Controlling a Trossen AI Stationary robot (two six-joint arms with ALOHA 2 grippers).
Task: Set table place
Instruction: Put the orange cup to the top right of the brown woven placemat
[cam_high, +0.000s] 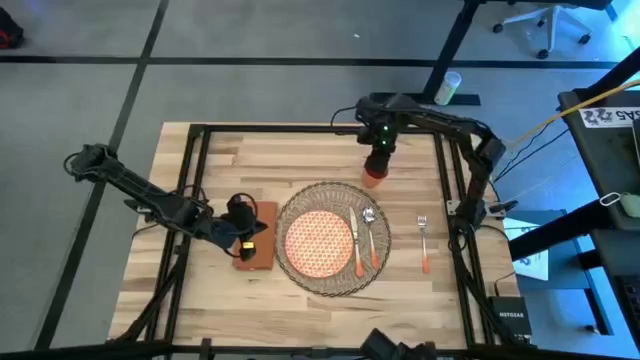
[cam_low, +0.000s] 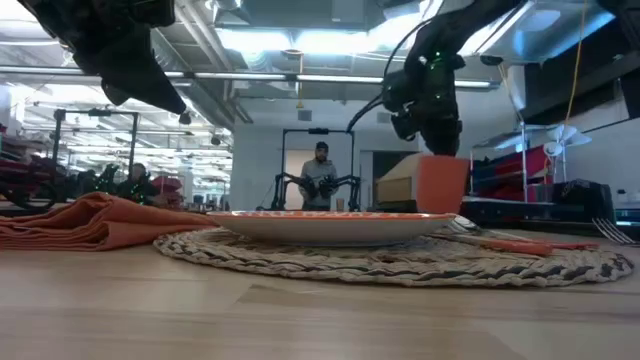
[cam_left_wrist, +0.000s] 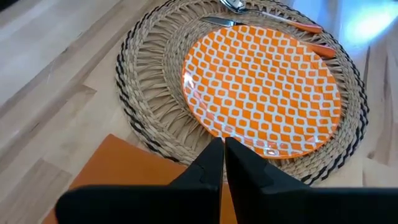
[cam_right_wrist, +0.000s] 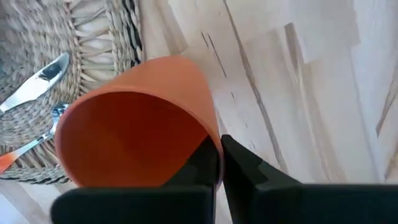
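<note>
1. nearest the front edge of the table (cam_high: 210, 300), the placemat (cam_high: 333, 280) carries plate (cam_high: 318, 240), knife (cam_high: 356, 245) and spoon (cam_high: 372, 236).
2. beside it, fork (cam_high: 423, 243) lies right; left gripper (cam_high: 243, 232), fingers closed and empty, hangs over the napkin (cam_high: 262, 236).
3. farthest, right gripper (cam_high: 378, 160) pinches the cup (cam_high: 374, 176) by its rim; releasing it looks like what's left.

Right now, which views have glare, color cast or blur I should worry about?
High view: blue cast on the floor right of the table. Low view: bright ceiling lights, right gripper dark against them, near tabletop soft. Left wrist view: blue-white glare beyond the placemat. Right wrist view: the cup fills part of it, soft.
</note>
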